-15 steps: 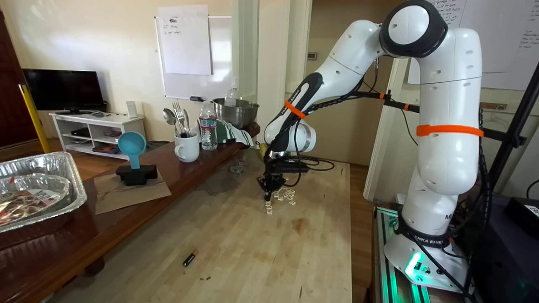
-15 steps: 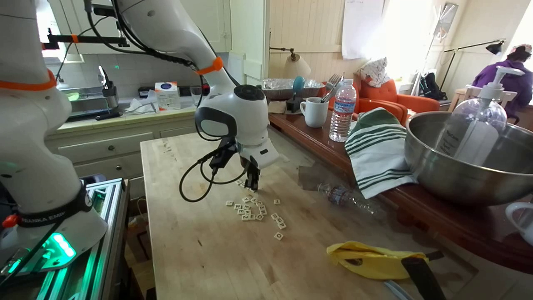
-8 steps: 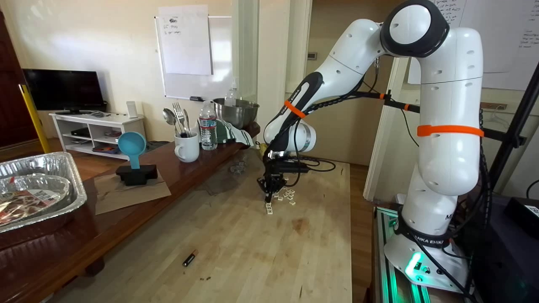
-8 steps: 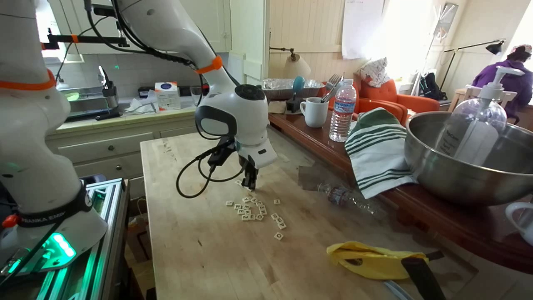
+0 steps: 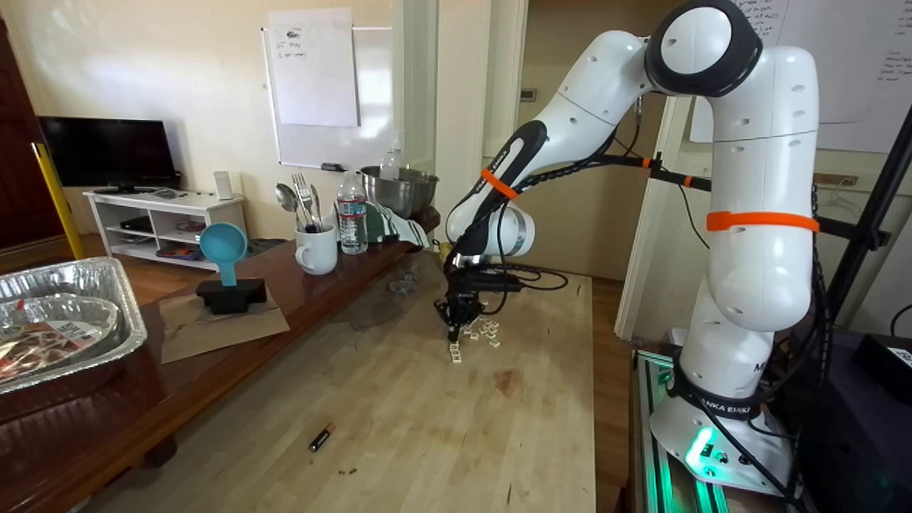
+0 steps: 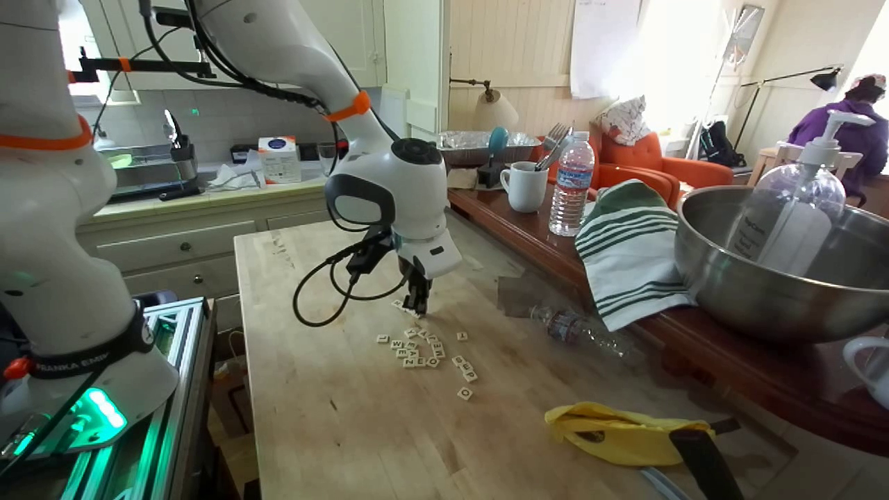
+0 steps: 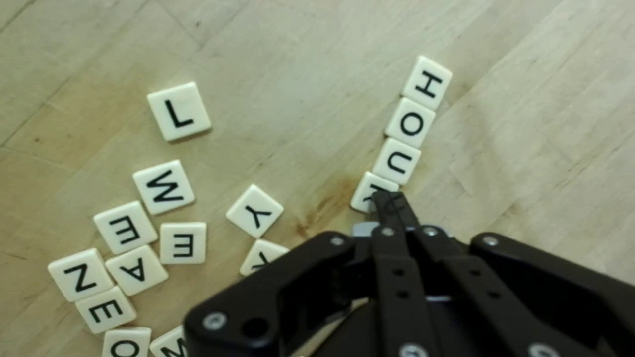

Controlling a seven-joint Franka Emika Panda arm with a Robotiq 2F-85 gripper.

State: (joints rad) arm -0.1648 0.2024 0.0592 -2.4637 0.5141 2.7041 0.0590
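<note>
fingers (image 7: 385,213) together, empty, at part-hidden end tile (image 7: 368,192); likely squaring it to h-o-u row (image 7: 411,123), next calls for gentle nudge

A TV (image 5: 107,151) sits on a white stand (image 5: 171,206) by a cream wall (image 5: 206,64). Daylight (image 6: 670,69) glows behind an orange armchair (image 6: 644,167); pale cabinets (image 6: 219,239) have round knobs (image 6: 185,246).

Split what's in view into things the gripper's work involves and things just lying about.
Seemingly part of the work:
gripper, shut, at the row's end
row of letter tiles starting H, O, U, the fourth partly hidden
loose letter tiles, probably

Apparently just lying about:
battery
yellow object
clear bottle on its side
mug of cutlery
metal bowl
</note>
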